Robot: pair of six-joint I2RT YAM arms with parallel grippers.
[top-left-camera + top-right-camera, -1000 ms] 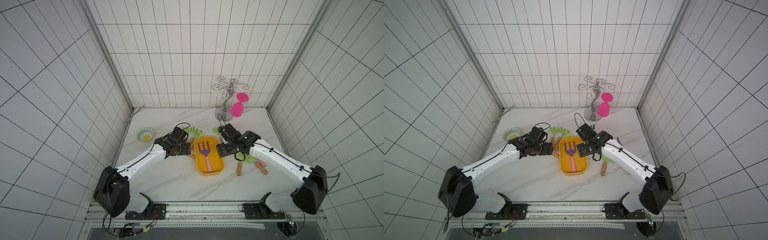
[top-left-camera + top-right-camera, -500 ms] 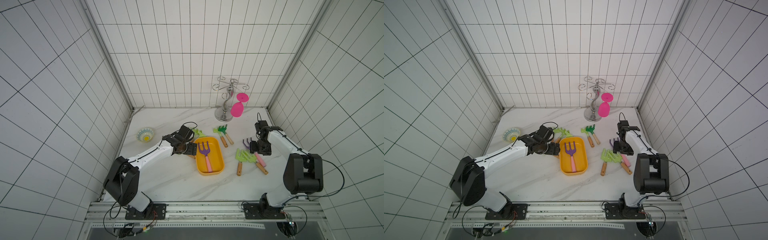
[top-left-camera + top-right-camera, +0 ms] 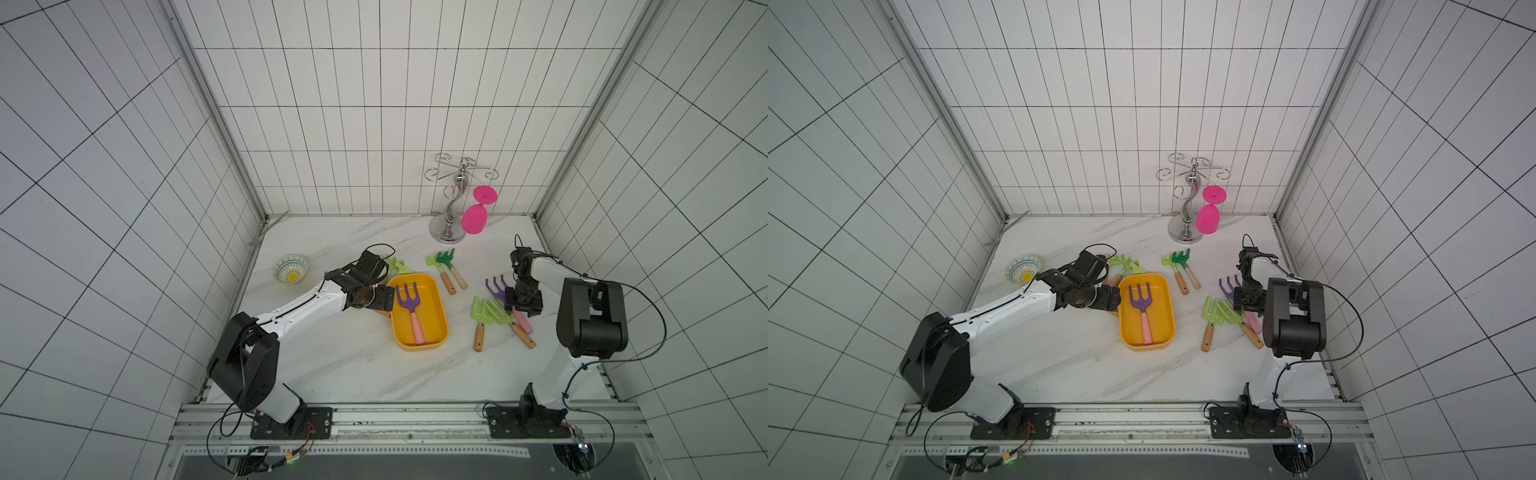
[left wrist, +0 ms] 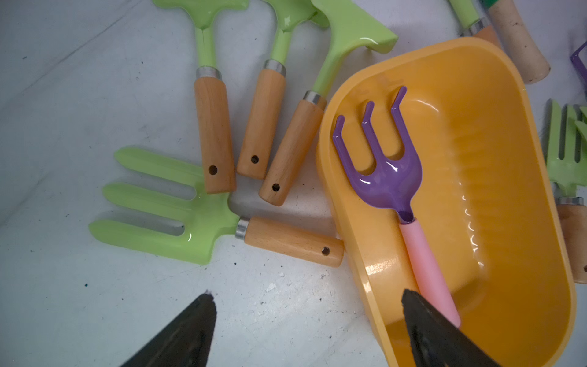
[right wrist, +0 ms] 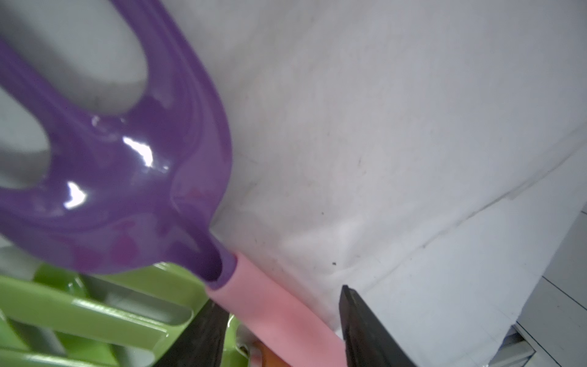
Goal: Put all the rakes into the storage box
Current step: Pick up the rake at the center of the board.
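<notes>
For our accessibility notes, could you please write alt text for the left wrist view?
A purple rake with a pink handle lies inside the yellow-orange storage box on a white table. Several green tools with wooden handles lie around the box. The left gripper is open, with one finger over the box.
</notes>
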